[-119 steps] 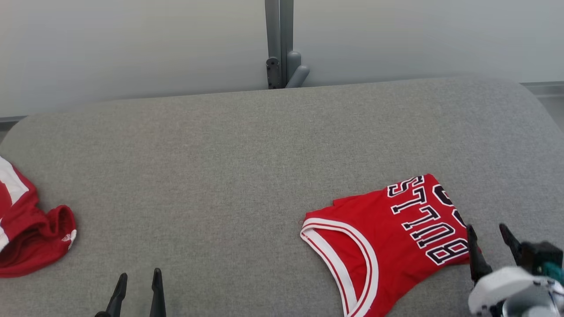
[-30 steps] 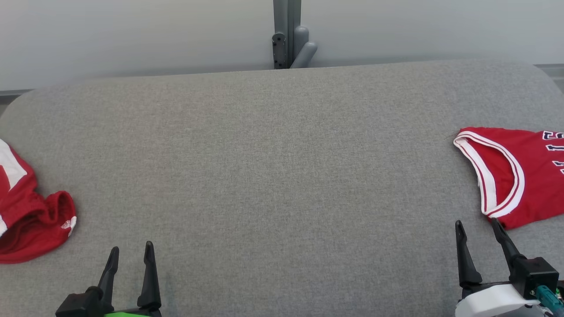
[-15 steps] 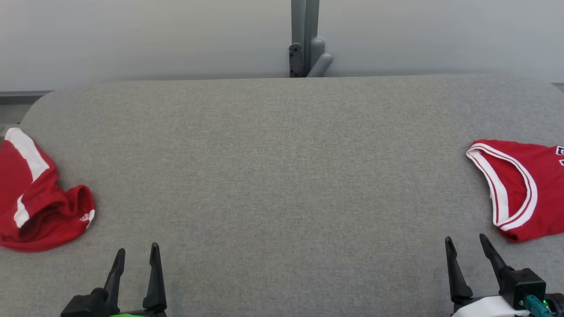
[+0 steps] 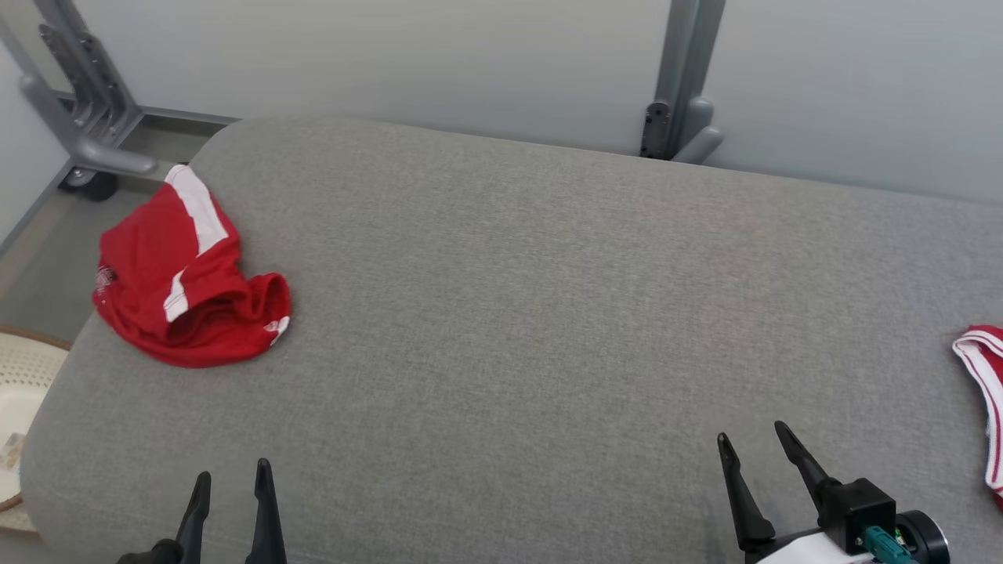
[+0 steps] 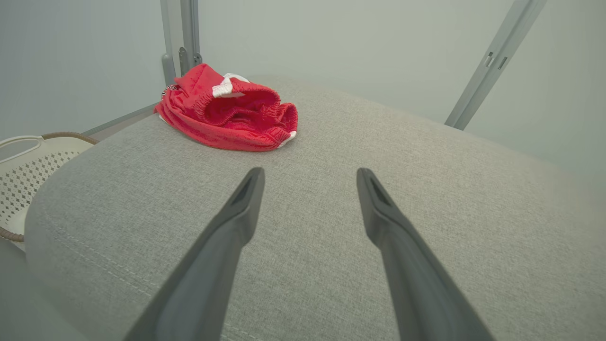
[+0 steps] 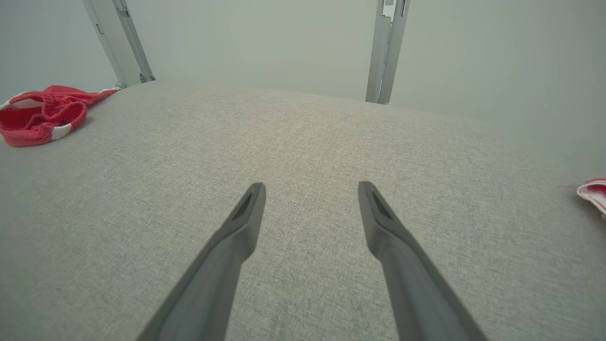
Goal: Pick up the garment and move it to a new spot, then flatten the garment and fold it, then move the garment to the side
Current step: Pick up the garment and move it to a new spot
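Lying at the upper left of the head view, the crumpled garment (image 4: 184,290), red with white stripes, rests near the corner of the grey table (image 4: 509,313). A trimmed garment (image 4: 983,368), red edged in white, shows at the right edge. The left claw (image 4: 233,470) at bottom left and the right claw (image 4: 750,432) at bottom right both stand wide and empty.

In the left wrist view the left claw (image 5: 310,173) gapes wide; the crumpled garment (image 5: 227,113) sits at upper left beyond its tips.

In the right wrist view the right claw (image 6: 311,185) is wide, the crumpled garment (image 6: 42,118) at far upper left, the trimmed garment (image 6: 592,192) at the right edge.
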Controlling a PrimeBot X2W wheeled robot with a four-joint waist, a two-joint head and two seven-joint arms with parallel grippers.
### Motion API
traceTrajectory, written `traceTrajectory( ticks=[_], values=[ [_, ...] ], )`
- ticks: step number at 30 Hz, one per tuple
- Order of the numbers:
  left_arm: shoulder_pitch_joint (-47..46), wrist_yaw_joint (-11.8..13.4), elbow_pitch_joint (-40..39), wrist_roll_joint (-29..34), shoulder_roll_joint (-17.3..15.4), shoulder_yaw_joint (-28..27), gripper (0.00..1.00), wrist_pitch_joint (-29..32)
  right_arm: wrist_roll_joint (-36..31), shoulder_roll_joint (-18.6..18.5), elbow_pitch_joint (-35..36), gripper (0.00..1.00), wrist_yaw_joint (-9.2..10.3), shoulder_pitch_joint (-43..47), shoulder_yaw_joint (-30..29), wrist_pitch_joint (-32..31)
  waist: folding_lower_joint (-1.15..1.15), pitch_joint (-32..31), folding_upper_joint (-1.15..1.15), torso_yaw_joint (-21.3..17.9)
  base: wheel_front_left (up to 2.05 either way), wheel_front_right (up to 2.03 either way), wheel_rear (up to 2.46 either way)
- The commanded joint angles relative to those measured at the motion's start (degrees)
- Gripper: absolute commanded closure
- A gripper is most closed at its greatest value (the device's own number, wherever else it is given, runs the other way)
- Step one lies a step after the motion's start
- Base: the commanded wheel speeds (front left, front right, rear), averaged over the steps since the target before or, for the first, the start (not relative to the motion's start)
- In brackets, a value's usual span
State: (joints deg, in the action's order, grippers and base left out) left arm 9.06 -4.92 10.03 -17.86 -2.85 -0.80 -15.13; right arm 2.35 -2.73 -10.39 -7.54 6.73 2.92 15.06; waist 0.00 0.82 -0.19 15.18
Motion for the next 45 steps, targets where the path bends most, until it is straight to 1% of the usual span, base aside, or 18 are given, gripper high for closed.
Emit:
traceTrajectory(
  ticks=[1,4,8,12,15,16,18,21,25,27,30,34,35,38,39,40,43,45],
  values=[
    [0.86,0.32,-0.24,-0.26,-0.11,-0.39,0.0,0.0,-0.04,-0.32,-0.13,0.0,0.1,-0.54,0.55,0.14,0.0,-1.3,0.19,5.25,0.0,0.0,0.0],
    [0.87,0.37,-0.69,-0.47,-0.1,-0.85,0.0,0.0,0.0,-0.57,0.19,0.0,0.09,-1.39,1.77,0.14,0.0,-0.72,0.19,6.42,0.0,0.0,0.0],
    [-1.2,0.01,-1.17,-1.26,-0.1,-1.88,0.0,0.0,-0.2,-1.7,0.19,0.0,0.1,-2.56,4.25,0.14,0.0,1.48,0.19,6.52,0.0,0.0,0.0],
    [-6.32,-0.67,0.07,-0.42,-0.1,-2.7,0.0,0.01,-0.7,-3.28,0.97,0.0,0.09,-4.32,5.15,0.14,0.0,6.35,0.19,5.97,0.0,0.0,0.0],
    [-13.2,-1.44,3.41,-0.08,-0.08,-3.42,0.0,0.01,-1.39,-4.8,1.53,0.0,0.09,-6.72,5.27,0.14,0.0,11.9,0.19,5.46,0.0,0.0,0.0],
    [-15.89,-1.71,5.76,-0.66,-0.09,-3.39,0.0,0.02,-1.55,-5.39,1.6,0.0,0.09,-7.43,5.17,0.14,0.0,13.55,0.19,5.36,0.0,0.0,0.0],
    [-21.49,-2.09,11.69,-0.87,-1.44,-2.7,0.0,0.01,-1.93,-6.48,1.92,0.0,0.09,-8.71,5.36,0.14,0.0,17.13,0.19,4.98,0.0,0.0,0.0],
    [-31.52,-2.43,21.29,-3.89,-3.01,-2.93,0.0,0.87,-2.59,-8.02,2.66,0.0,0.09,-11.23,5.34,0.14,0.0,22.38,0.19,4.26,0.0,0.0,0.0],
    [-43.32,-2.53,32.26,-6.64,-6.0,-3.74,0.0,1.54,-3.44,-9.44,3.52,0.0,0.09,-13.55,5.78,0.14,0.0,27.9,0.19,3.3,0.0,0.0,0.0],
    [-48.23,-2.59,37.1,-8.34,-6.82,-4.04,0.0,1.81,-3.76,-9.87,4.03,0.0,0.09,-14.48,5.99,0.13,0.0,29.96,0.19,2.88,0.0,0.0,0.0],
    [-53.99,-2.62,43.71,-10.51,-8.25,-4.38,0.0,3.02,-4.25,-10.14,4.67,0.0,0.09,-14.97,6.49,0.14,0.0,32.02,0.19,2.33,0.0,0.0,0.0],
    [-58.3,-2.6,51.95,-13.26,-9.9,-4.99,0.0,5.87,-4.05,-10.11,4.15,0.0,0.09,-15.29,7.24,-0.03,0.0,33.0,0.19,1.14,0.0,0.0,0.0],
    [-58.3,-2.6,51.95,-13.26,-9.9,-4.99,0.0,5.87,-4.05,-10.11,4.15,0.0,0.09,-15.29,7.24,-0.03,0.0,33.0,0.19,1.14,0.0,0.0,0.0],
    [-59.84,-2.61,55.91,-14.75,-10.42,-5.12,0.0,7.23,-3.58,-9.86,3.6,0.0,0.12,-15.55,7.13,-0.38,0.0,32.79,0.19,0.14,0.0,0.0,0.0],
    [-59.88,-2.61,56.56,-15.45,-10.58,-4.99,0.54,7.56,-3.49,-9.81,3.41,0.0,0.13,-15.5,6.97,-0.41,0.0,32.56,0.19,-0.12,0.0,0.0,0.0],
    [-59.71,-2.62,57.05,-15.95,-10.73,-4.67,1.0,7.58,-3.43,-9.63,3.27,0.0,0.16,-15.35,6.73,-0.41,0.0,32.21,0.19,-0.33,0.0,0.0,0.0],
    [-58.21,-2.63,56.7,-16.95,-10.57,-2.3,1.0,8.4,-2.92,-9.09,2.47,0.0,0.17,-14.83,6.34,-0.42,0.0,30.77,0.19,-0.86,0.0,0.0,0.0],
    [-57.29,-2.7,55.44,-17.38,-11.02,-0.34,1.0,7.63,-2.44,-8.42,2.05,0.0,0.17,-14.41,6.69,-0.42,0.0,29.31,0.19,-1.29,0.0,0.0,0.0]
  ],
)
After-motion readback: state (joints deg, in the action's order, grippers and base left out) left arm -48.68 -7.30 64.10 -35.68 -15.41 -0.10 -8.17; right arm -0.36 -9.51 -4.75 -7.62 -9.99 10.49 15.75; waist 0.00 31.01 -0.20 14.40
